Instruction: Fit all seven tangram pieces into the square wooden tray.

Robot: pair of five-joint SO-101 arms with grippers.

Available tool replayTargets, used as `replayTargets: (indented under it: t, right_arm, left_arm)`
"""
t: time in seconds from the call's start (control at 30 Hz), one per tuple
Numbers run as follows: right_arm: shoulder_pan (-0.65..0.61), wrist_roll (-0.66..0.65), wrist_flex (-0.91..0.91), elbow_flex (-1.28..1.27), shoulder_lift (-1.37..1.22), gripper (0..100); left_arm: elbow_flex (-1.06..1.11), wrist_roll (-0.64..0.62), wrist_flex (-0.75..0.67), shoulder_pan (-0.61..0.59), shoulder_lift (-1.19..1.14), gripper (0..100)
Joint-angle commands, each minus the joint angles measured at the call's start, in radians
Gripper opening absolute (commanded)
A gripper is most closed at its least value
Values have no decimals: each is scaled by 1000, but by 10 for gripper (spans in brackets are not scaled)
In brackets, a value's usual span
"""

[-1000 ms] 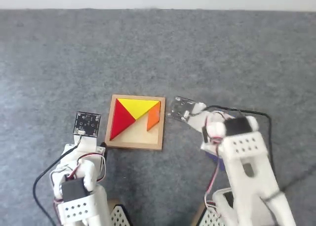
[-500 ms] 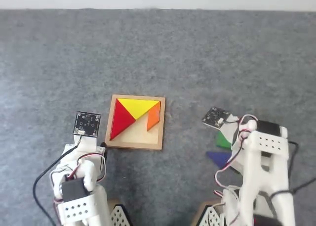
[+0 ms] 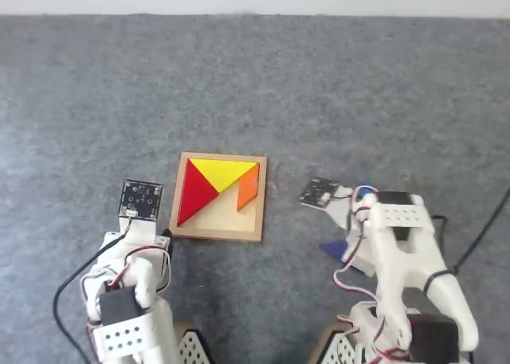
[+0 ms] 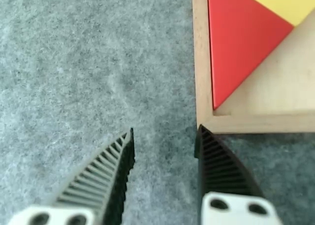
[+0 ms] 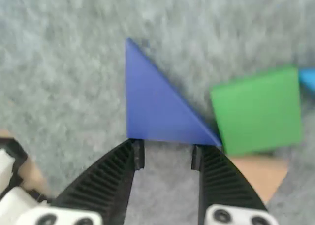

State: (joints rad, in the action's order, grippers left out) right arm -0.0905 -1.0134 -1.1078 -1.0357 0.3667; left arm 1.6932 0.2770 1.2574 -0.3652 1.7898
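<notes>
Grey carpeted bench (image 3: 96,101), carrying all items. Left arm (image 3: 127,288): stands at 7 o'clock of the tray. Left gripper (image 4: 165,136): fingers (image 4: 115,158) spread apart and empty, above bare carpet just outside one outer corner of the tray, one fingertip close beside the rim; contact with the rim cannot be told. Square wooden tray (image 3: 219,235): lies flat near the bench's centre and holds three pieces. Red triangle (image 3: 195,195): large, seated along the tray's 9 o'clock side. Yellow triangle (image 3: 223,173): large, seated along the 12 o'clock side, one short edge touching the red one. Orange piece (image 3: 248,187): seated against the 3 o'clock wall, touching the yellow triangle. The tray floor from 4 to 7 o'clock is bare wood. Blue triangle (image 5: 152,112): flat on the carpet at 4 o'clock of the tray, well apart from it. Right gripper (image 5: 167,153): fingers parted, grasping nothing, tips right at one straight edge of the blue triangle. Green square (image 5: 258,112): flat on the carpet, meeting one corner of the blue triangle. Right arm (image 3: 402,252): stands at 4 o'clock of the tray.
</notes>
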Motion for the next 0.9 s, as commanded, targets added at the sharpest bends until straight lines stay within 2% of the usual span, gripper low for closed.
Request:
replayTargets:
  t: [0.0, 0.2, 0.4, 0.5, 0.57, 0.77, 0.87]
  right_arm:
    - [-110, 63, 44, 32, -2, 176]
    - [-229, 153, 48, 141, -10, 176]
    - [-243, 184, 139, 224, -12, 178]
    - [-242, 381, 243, 229, 1, 178]
    - [-242, 563, 228, 252, 15, 178]
    - [-272, 1115, -71, 321, 84, 178]
    - [-312, 1201, -205, 328, 90, 177]
  left_arm:
    - [-8, 6, 6, -6, 14, 197]
    - [-8, 6, 6, -6, 14, 197]
    - [-8, 6, 6, -6, 14, 197]
    - [-8, 6, 6, -6, 14, 197]
    - [-8, 6, 6, -6, 14, 197]
    - [-8, 6, 6, -6, 14, 197]
    - [-8, 6, 6, -6, 14, 197]
